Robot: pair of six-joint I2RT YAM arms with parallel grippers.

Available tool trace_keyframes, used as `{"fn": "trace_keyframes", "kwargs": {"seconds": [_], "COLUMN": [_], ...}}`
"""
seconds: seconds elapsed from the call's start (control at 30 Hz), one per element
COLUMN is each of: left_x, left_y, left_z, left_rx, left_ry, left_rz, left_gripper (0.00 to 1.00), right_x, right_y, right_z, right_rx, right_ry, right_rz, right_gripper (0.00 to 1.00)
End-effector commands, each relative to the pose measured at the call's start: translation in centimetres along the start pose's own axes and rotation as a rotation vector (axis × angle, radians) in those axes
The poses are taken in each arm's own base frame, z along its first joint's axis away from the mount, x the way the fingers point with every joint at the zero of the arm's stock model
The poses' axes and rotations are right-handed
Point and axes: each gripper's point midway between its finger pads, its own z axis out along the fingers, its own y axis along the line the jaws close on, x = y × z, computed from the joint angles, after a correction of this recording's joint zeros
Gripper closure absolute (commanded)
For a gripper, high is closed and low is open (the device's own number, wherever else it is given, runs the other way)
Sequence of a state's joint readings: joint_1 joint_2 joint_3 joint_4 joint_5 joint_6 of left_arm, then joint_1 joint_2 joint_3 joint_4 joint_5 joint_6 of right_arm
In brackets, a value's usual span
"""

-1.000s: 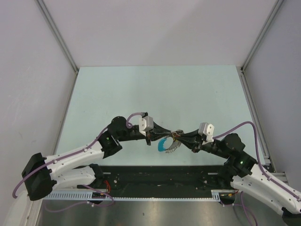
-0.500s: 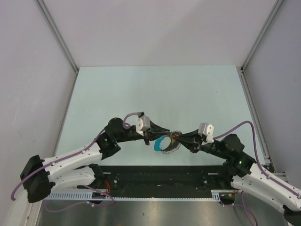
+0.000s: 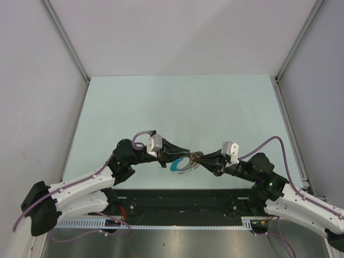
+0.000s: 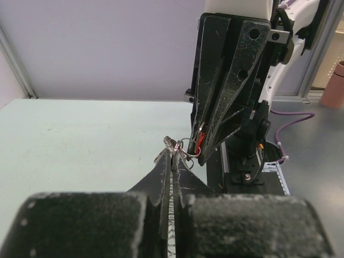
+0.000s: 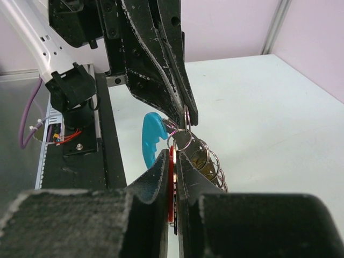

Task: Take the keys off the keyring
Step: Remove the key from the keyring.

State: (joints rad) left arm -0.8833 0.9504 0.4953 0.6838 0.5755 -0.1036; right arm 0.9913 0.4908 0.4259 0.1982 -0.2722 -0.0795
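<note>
Above the pale tabletop (image 3: 177, 102), both arms have drifted left w/ the keyring (image 3: 177, 165) hung betw them: left tool (image 3: 188, 153) clamped shut on it, right tool (image 3: 196, 156) pinching the red key (image 5: 171, 188), so I judge nothing's off yet.

**Robot test cell in a lab**

A pale green bench (image 3: 177, 102) stands boxed in by plain lilac panels (image 3: 177, 37) set in aluminium frame posts (image 3: 66, 43). Two white-and-black robot arms, the left arm (image 3: 80, 184) and the right arm (image 3: 301, 207), are bolted along its near edge above a brushed metal plate (image 3: 177, 244), with purple cables (image 3: 274, 137) looping off them and a slotted cable duct (image 3: 80, 222) beside the bases.
</note>
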Motion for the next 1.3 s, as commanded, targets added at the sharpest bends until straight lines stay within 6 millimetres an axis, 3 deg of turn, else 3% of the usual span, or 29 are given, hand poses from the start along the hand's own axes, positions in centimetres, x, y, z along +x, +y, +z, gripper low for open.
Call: {"fn": "trace_keyframes", "kwargs": {"seconds": [0.0, 0.47, 0.83, 1.27], "left_x": [-4.5, -1.3, 1.4, 3.2], "left_y": [1.4, 4.2, 3.4, 1.0], "left_z": [-0.1, 0.2, 0.2, 1.1], "left_rx": [-0.051, -0.163, -0.120, -0.022], "left_ry": [-0.153, 0.031, 0.176, 0.256], "left_rz": [0.077, 0.150, 0.210, 0.211], "left_gripper": [0.99, 1.00, 1.00, 1.00], "right_x": [-0.9, -2.0, -3.2, -3.9], "right_y": [1.1, 1.1, 0.3, -1.0], "right_z": [0.2, 0.5, 1.5, 2.2], "right_rx": [-0.048, -0.051, -0.028, 0.017], "right_ry": [-0.035, -0.078, -0.090, -0.063], "right_rz": [-0.007, -0.030, -0.080, -0.150], "right_gripper": [1.00, 1.00, 1.00, 1.00]}}
